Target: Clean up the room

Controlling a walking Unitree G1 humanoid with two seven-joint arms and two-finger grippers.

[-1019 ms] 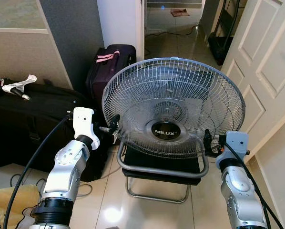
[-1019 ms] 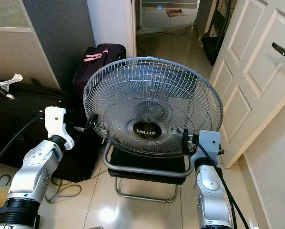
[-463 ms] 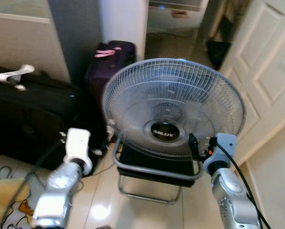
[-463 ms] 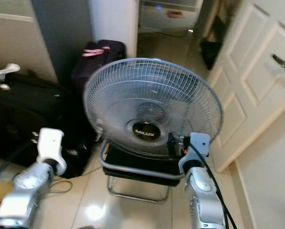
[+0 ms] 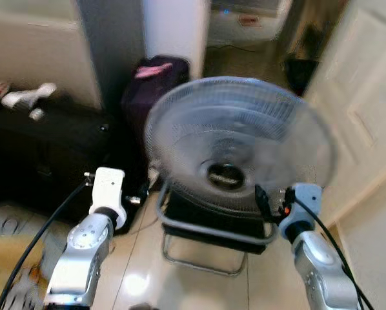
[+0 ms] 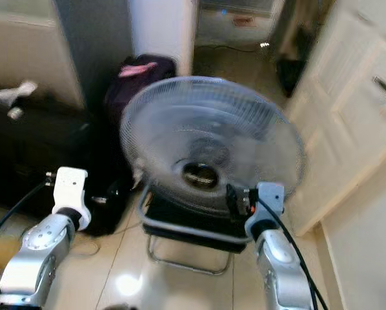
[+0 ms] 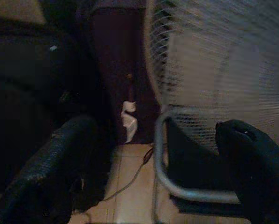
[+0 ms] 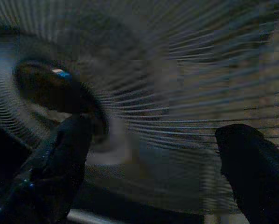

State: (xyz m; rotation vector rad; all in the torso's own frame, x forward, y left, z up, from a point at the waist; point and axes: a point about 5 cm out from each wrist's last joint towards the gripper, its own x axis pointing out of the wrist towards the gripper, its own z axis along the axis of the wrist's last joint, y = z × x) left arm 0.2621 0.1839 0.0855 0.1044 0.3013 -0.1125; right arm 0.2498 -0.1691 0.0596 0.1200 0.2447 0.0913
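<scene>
The fan stood tilted back on a black seat with a metal frame on the tiled floor, blurred in the head views. The right gripper was spread wide, gripping nothing, right up against the fan's wire grille, while the left gripper hung equally wide open and empty beside the fan's left edge. Left of the fan lay a black suitcase, with a purple bag behind the fan and a white door to its right.

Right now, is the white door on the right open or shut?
Open. The white door stands swung inward at an angle, and beside it the doorway shows the tiled floor of the next room.
</scene>
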